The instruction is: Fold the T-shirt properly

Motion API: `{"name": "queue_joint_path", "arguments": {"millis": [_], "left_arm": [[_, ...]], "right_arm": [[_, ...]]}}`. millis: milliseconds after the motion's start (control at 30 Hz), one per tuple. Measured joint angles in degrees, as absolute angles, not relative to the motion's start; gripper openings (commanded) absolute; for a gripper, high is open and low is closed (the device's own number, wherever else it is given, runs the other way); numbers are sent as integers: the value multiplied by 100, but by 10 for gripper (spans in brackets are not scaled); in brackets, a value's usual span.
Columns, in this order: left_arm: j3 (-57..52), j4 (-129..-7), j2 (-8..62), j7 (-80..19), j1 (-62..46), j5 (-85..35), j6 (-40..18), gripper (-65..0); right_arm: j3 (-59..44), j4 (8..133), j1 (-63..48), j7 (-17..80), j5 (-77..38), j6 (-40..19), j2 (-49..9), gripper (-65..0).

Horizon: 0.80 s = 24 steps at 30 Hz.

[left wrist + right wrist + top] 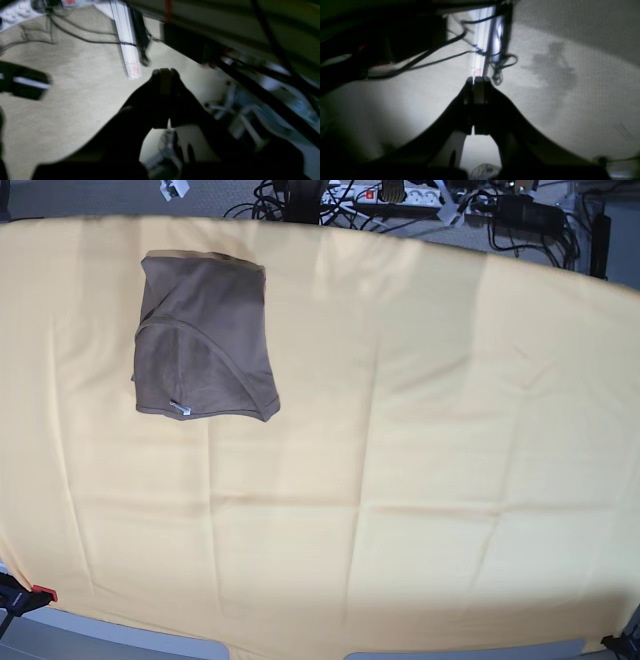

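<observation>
The taupe T-shirt [203, 337] lies folded into a compact rectangle at the far left of the table in the base view, with a small light tag near its front edge. No gripper shows in the base view. In the left wrist view my left gripper [163, 73] is shut and empty, out over carpet floor. In the right wrist view my right gripper [475, 81] is shut and empty, also over floor. The T-shirt is out of both wrist views.
A large pale yellow cloth [400, 480] covers the whole table. Power strips and cables [400, 195] lie behind the far edge. A clamp [30, 595] sits at the front left corner. Both wrist views show cables and a pale metal rail [128, 50] on carpet.
</observation>
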State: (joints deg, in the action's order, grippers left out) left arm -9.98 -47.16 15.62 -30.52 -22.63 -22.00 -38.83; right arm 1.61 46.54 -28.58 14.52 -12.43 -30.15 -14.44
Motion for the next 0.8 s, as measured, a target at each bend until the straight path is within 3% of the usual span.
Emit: {"name": "queue_joint_path", "arguments": {"millis": [267, 367, 500, 700, 800], "left_arm": [[-1009, -3444, 1555, -1675, -1297, -851, -3822, -650], [-1009, -3201, 1509, -1431, -1131, -607, -3223, -650], [-1009, -3144, 1330, -1160, -1114, -449, -2432, -650], [-690, -3146, 910, -93, -1361, -19, -1988, -650], [-207, -3144, 788, 425, -1564, 19, -1435, -650]], "right_arm": [[799, 3966, -2220, 563, -449, -1614, -1422, -650], [825, 3861, -2206, 196, -117, -1302, -1267, -650], [843, 3747, -2239, 110, 19, -1280, -1107, -650], [840, 3747, -2204, 36, -180, -1509, -1057, -650], [843, 3747, -2213, 21, -301, -1498, -1013, -650]]}}
